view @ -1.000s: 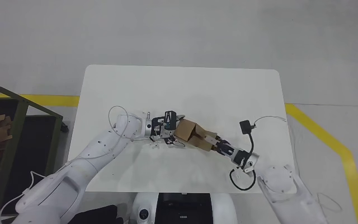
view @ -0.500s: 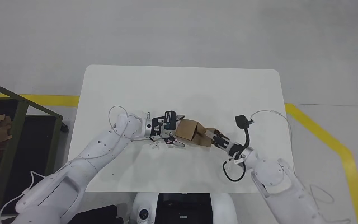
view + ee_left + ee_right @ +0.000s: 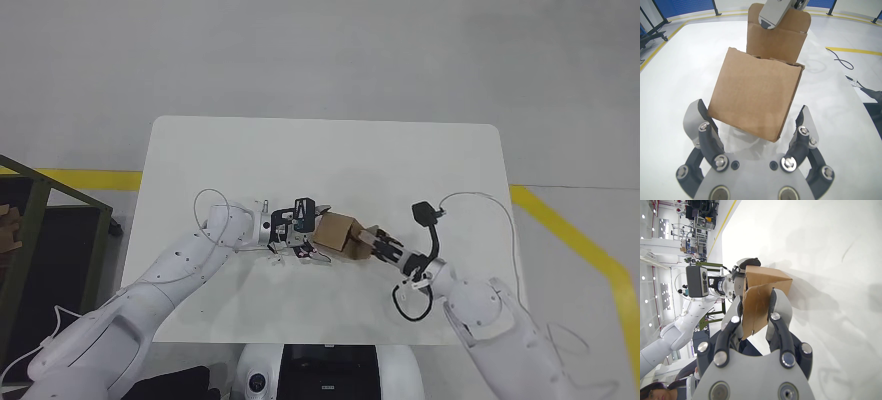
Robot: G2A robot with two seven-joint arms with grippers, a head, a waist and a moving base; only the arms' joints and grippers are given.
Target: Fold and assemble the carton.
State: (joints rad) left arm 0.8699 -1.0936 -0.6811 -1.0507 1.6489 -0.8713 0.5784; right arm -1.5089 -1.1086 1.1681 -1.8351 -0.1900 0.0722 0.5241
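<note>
One white table (image 3: 300,160) carries the whole work area, seen from above. One brown carton (image 3: 338,232) lies near the table's middle, toward the robot's edge, partly folded and lengthwise between the two arms. Its body is formed into an opened-up, box-shaped sleeve with one end pointing at the left arm and the other end open toward the right arm. The left gripper (image 3: 752,111) sits at the carton's closed end with its fingers (image 3: 696,113) spread apart. The carton's end lies between them: one pad touches a corner of the carton, and a gap shows between the other pad and the carton's edge. The right gripper (image 3: 757,298) is at the opposite end, its fingers closed onto the carton's flap (image 3: 755,313), one pad against each side. The flap projects from the open end of the sleeve, at an angle to the body, and its free edge points back toward the right wrist. In the left wrist view, one finger of the right gripper rests against the flap's upper face, beyond the sleeve.
</note>
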